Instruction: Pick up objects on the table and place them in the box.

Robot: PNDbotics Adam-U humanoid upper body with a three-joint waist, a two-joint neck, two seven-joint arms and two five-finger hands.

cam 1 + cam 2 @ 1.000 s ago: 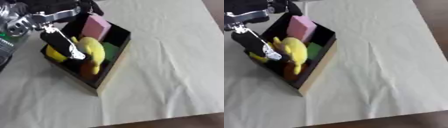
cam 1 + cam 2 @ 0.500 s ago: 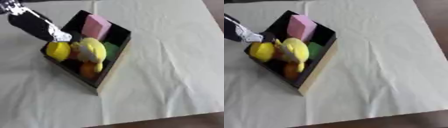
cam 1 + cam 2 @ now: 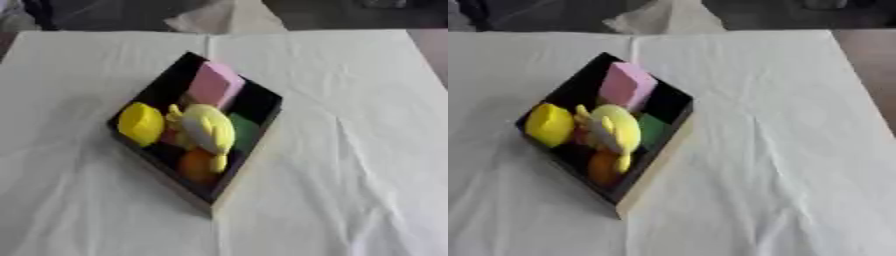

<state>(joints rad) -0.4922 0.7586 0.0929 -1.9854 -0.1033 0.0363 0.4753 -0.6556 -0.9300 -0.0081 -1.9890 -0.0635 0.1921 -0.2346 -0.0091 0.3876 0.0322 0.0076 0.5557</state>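
Observation:
A black box (image 3: 262, 102) with a pale outer wall sits turned like a diamond on the white tablecloth (image 3: 350, 150). Inside it lie a pink block (image 3: 214, 84), a yellow lemon-like thing (image 3: 141, 123) at the left corner, a yellow plush toy (image 3: 210, 129) in the middle, something green (image 3: 245, 132) beside it and something orange (image 3: 197, 165) toward the near corner. Neither hand shows in either view.
A pale crumpled cloth or bag (image 3: 227, 15) lies beyond the table's far edge. Dark shapes sit at the far left corner (image 3: 39, 12). The table's right edge (image 3: 429, 55) runs down the right side of the view.
The left hand that hovered at the box's left corner has gone out of view. The whole picture has shifted and levelled, so the camera has moved. The box's contents look unchanged.

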